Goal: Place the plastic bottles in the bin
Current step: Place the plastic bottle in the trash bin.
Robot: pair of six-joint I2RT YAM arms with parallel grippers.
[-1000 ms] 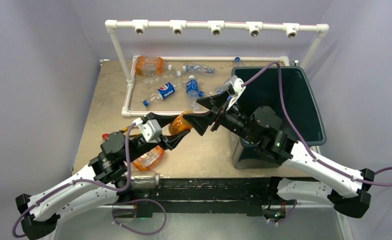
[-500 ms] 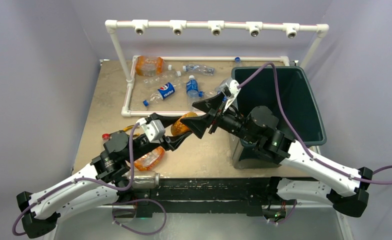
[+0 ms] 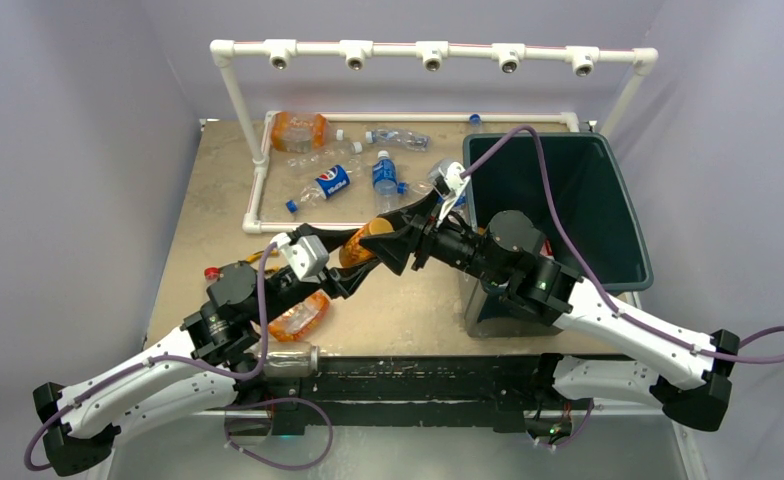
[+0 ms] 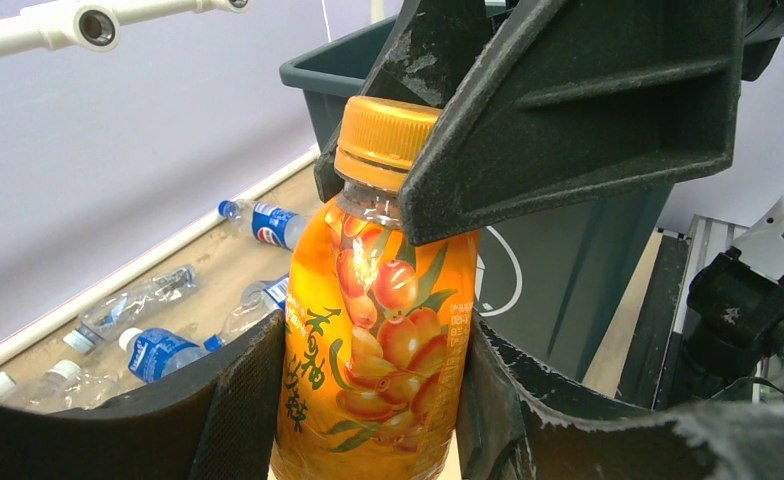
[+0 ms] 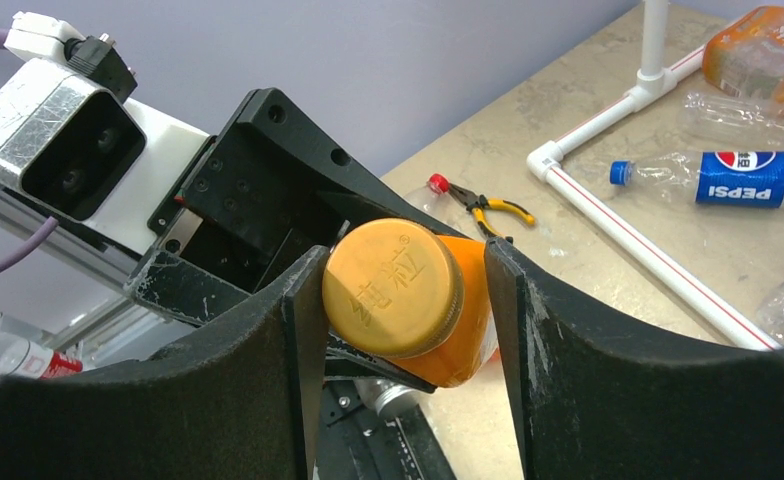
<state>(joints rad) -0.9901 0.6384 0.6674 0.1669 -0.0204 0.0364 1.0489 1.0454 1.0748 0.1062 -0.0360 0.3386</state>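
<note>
yellow-handled pliers [image 5: 486, 207]: flat on tabletop [image 3: 218, 200], left part, near left arm; red cap [image 5: 438, 183] just beside.
crushed orange bottle [image 3: 298, 316]: lying on tabletop by left arm's wrist, twd front edge.
left pincer [image 4: 373, 330]: clamped on body of orange bottle [image 4: 398, 300], one finger each side.
orange bottle: orange cap, fruit-print label; held off the tabletop, mid-scene betw both arms, cap end twd right arm, just left of bin, not in it.
right pincer [image 5: 405, 255]: fingers straddle the cap, one side touching, other v. close; can't tell if clamped.
loose bottles: pepsi-label one [image 3: 333, 181], clear blue-label ones, big orange one [image 3: 298, 131], all lying inside white pvc frame [image 3: 258, 190] at back of tabletop.
bin [image 3: 578, 200]: dark green, open top, right end of tabletop; white logo on wall facing the arms.
</note>
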